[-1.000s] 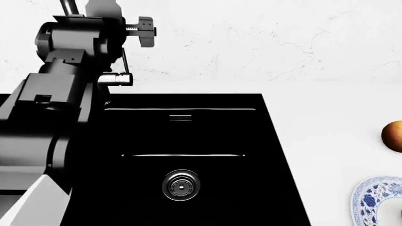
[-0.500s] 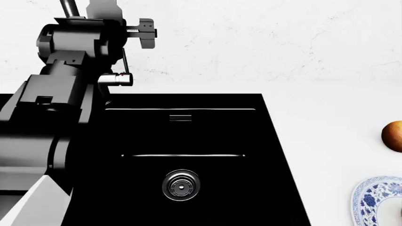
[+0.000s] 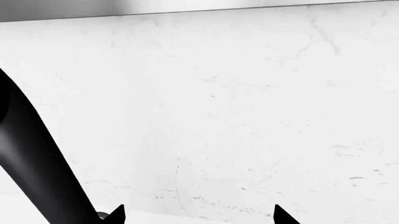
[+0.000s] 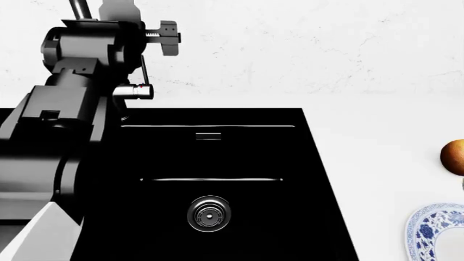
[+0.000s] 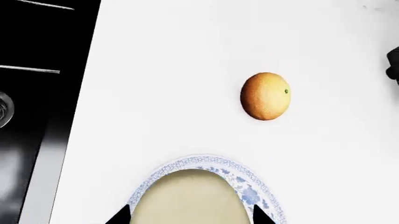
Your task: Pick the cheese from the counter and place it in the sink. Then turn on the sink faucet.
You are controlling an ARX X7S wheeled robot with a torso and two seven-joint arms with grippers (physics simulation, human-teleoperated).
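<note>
In the right wrist view the pale cream-yellow cheese (image 5: 193, 198) fills the gap between my right gripper's (image 5: 192, 217) two fingertips and hides the middle of a blue-and-white plate (image 5: 265, 196). The jaws stand against its sides. The black sink (image 4: 217, 152) with its round metal drain (image 4: 209, 213) is empty; its edge shows in the right wrist view (image 5: 37, 70). My left gripper (image 4: 165, 37) is raised beside the faucet's neck (image 3: 31, 158), open and empty, facing the wall. The faucet's lever (image 4: 134, 91) sits just below it. The white counter (image 4: 384, 163) lies right of the sink.
A round orange fruit (image 5: 265, 95) lies on the counter beyond the plate and shows in the head view (image 4: 453, 156) at the right edge. The plate (image 4: 427, 228) is at the head view's bottom right. My left arm (image 4: 51, 141) covers the sink's left side.
Almost nothing has moved. The left arm stays by the faucet, and a small dark sliver has appeared at the head view's right edge below the fruit.
</note>
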